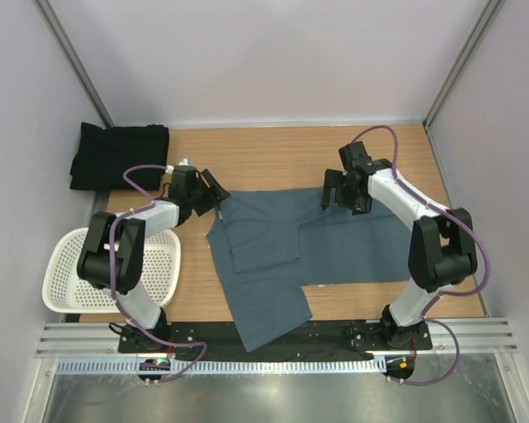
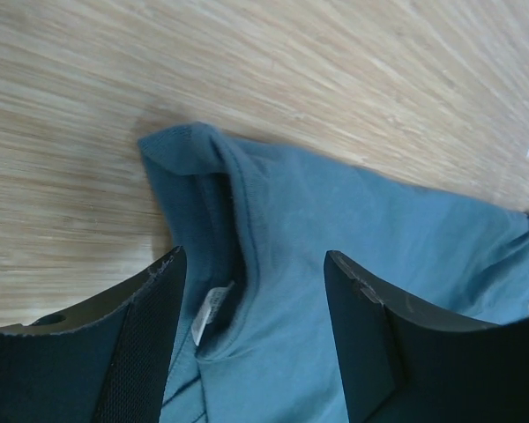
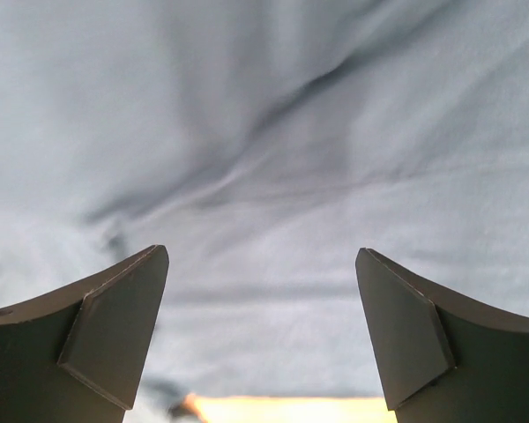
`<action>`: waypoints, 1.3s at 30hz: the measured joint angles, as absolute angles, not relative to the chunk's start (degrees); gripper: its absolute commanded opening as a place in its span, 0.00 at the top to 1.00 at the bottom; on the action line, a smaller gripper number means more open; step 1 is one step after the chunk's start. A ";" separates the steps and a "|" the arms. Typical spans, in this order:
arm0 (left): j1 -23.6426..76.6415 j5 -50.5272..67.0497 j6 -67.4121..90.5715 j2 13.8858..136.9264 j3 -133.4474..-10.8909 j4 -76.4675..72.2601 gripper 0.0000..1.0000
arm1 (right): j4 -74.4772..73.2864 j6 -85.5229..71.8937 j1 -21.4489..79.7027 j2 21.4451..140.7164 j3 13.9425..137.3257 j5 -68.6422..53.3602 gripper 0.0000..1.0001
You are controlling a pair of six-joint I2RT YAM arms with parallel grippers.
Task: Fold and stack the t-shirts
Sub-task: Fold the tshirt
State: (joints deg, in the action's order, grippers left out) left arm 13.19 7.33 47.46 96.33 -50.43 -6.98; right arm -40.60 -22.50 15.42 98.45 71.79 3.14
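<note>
- A slate blue-grey t-shirt (image 1: 335, 251) lies flat on the wooden table (image 1: 273, 154). Its long axis runs from one arm across to the other.
- The left gripper (image 2: 254, 264) is spread open, holding nothing. The collar lies between and just ahead of its fingers, with the white neck label (image 2: 210, 310) beside one finger.
- The right gripper (image 3: 260, 260) is also wide open and empty. Cloth fills the space between and ahead of its fingers, and the shirt's edge lies just behind the fingertips.
- The black t-shirt (image 1: 119, 157) sits neatly folded well apart, beyond the left gripper.
- The left arm is nearer the collar and the right nearer the body, so the next pinch likely needs both on the shirt's far edge.
</note>
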 measured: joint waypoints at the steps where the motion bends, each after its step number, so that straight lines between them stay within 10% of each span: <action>1: 13.17 7.35 47.57 96.99 -50.46 -7.05 0.37 | -41.47 -22.46 15.84 96.18 71.88 2.20 0.06; 18: 13.17 9.45 47.77 102.30 -50.98 -12.34 0.86 | -37.26 -32.62 35.51 87.92 59.35 -5.19 0.14; 39: 13.28 6.76 44.38 104.01 -50.02 -14.11 1.00 | -30.57 -25.87 55.40 109.03 75.90 -2.52 0.27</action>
State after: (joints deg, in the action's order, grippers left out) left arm 13.28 6.76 44.38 104.01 -50.02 -14.11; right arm -30.57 -25.87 55.40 109.03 75.90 -2.52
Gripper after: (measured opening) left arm 0.012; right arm 0.734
